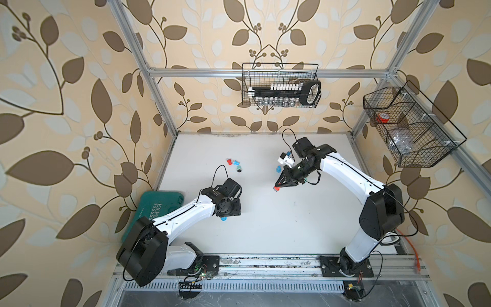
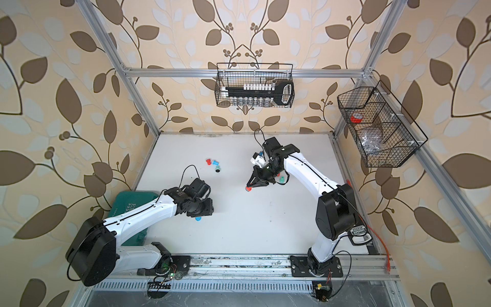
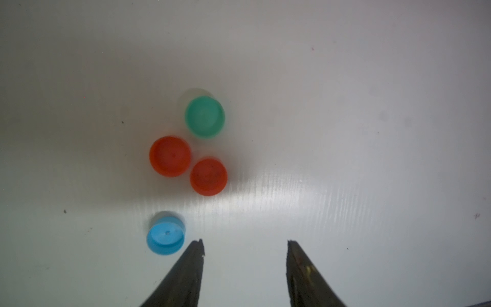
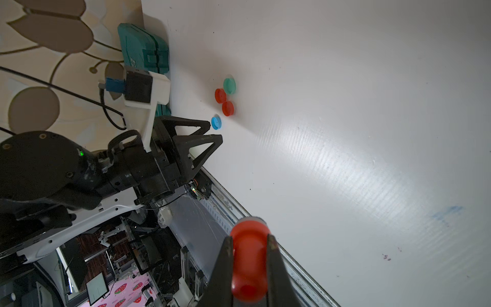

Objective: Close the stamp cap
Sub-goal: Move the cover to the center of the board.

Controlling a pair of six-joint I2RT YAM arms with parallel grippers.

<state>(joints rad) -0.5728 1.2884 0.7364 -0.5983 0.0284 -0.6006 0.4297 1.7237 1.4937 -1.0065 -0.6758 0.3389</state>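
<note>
My right gripper is shut on a red stamp and holds it above the middle of the white table; both top views show it. In the left wrist view, a green cap, two red caps and a blue cap lie on the table. My left gripper points down over them, open, with nothing between its fingers. The blue cap lies just outside one fingertip. In both top views only the blue cap shows beside the left wrist.
Red, blue and green stamps lie at the table's back left. Another blue stamp lies beside the right arm. A teal case leans at the left edge. Wire baskets hang on the walls.
</note>
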